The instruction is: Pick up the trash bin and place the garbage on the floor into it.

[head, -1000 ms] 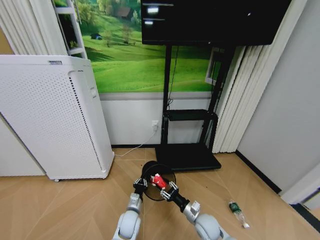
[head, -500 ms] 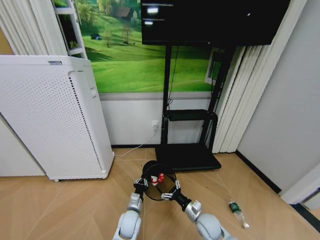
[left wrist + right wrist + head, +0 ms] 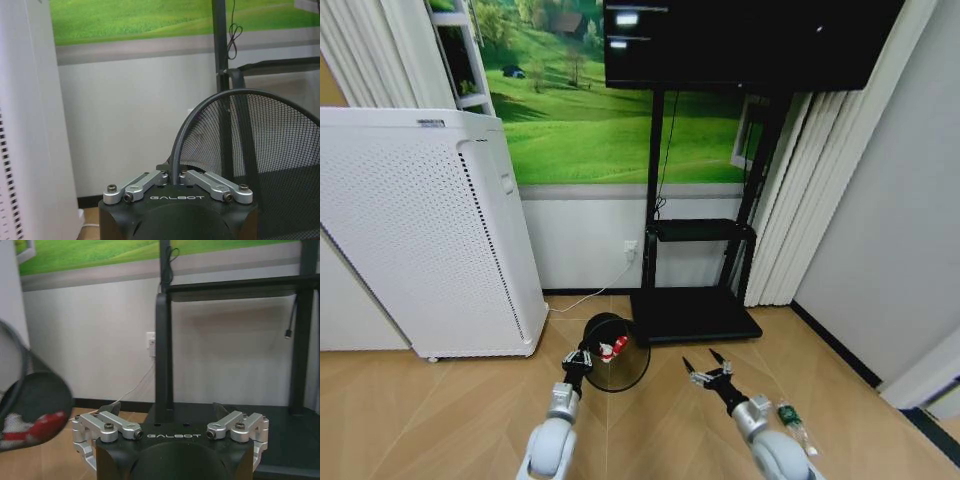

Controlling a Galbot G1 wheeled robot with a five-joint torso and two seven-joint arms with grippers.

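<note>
Trash bin (image 3: 611, 366) in L gripper (image 3: 576, 360)

Black wire-mesh trash bin (image 3: 616, 362) (matt), pale wood-look floor (image 3: 440, 420), clear plastic bottle (image 3: 796, 423).

Room interior. A wooden floor (image 3: 440, 410) laid in a herringbone pattern meets a white lower wall (image 3: 585, 240) with a dark skirting board. Above it hangs a wide landscape mural (image 3: 580, 110) of green hills and trees. A tall white perforated appliance (image 3: 420, 230) stands at the left, beside pale pleated curtains (image 3: 360, 50). At centre, a black stand (image 3: 695, 280) with a shelf and flat base carries a dark screen (image 3: 740, 40). A white cable (image 3: 590, 295) runs from a wall socket (image 3: 630, 247) to the appliance. More curtains (image 3: 805, 190) and a plain grey wall (image 3: 890, 220) close the right side.
</note>
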